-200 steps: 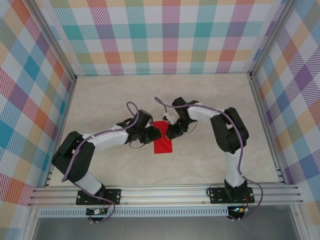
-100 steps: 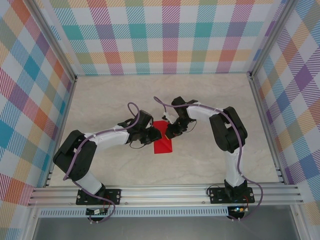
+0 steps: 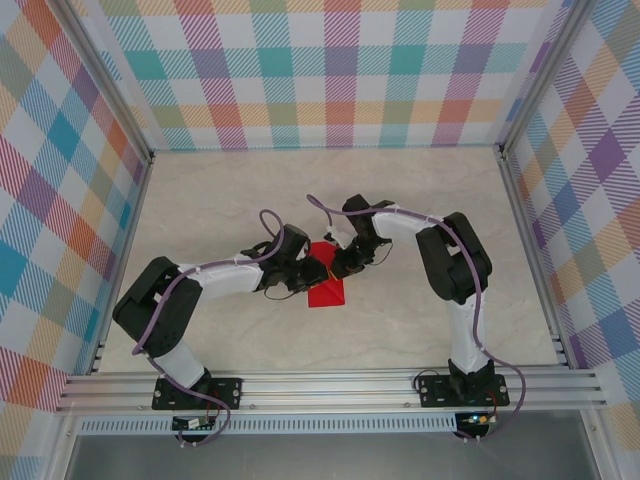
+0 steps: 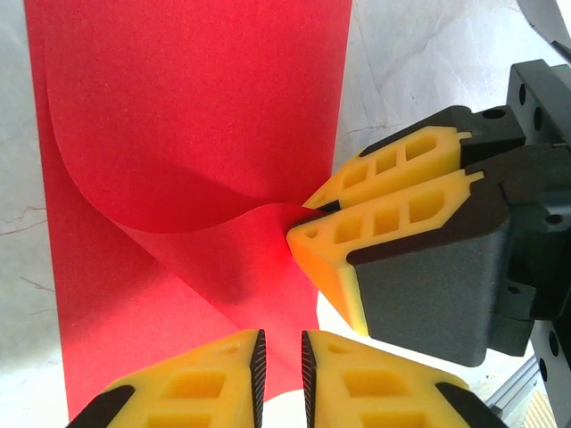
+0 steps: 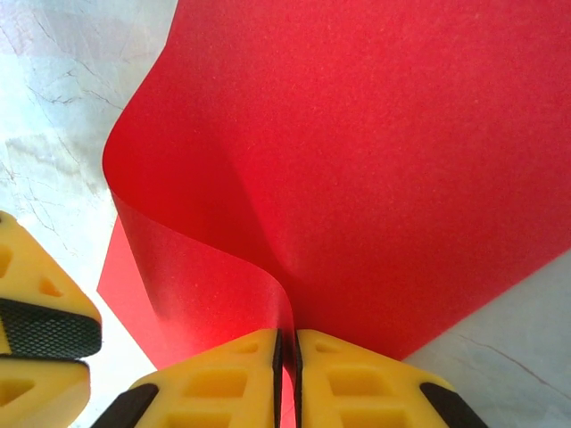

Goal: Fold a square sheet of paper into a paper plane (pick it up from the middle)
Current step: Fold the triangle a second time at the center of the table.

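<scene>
We see right claw (image 5: 287, 343) clamped on the square sheet of paper (image 5: 375, 178), ctr frame. Our left claw (image 4: 280, 348), btm edge: can't tell.

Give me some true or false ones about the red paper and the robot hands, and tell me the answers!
1. The paper is red. True.
2. The right gripper is pinching the paper. True.
3. The paper lies perfectly flat. False: one part curls up where it is pinched.
4. The paper is already a pointed plane. False: it is a sheet with a bent-up side, not a dart.
5. The table is checked in many colours. False: the table is pale and marbled; the walls are checked.
</scene>
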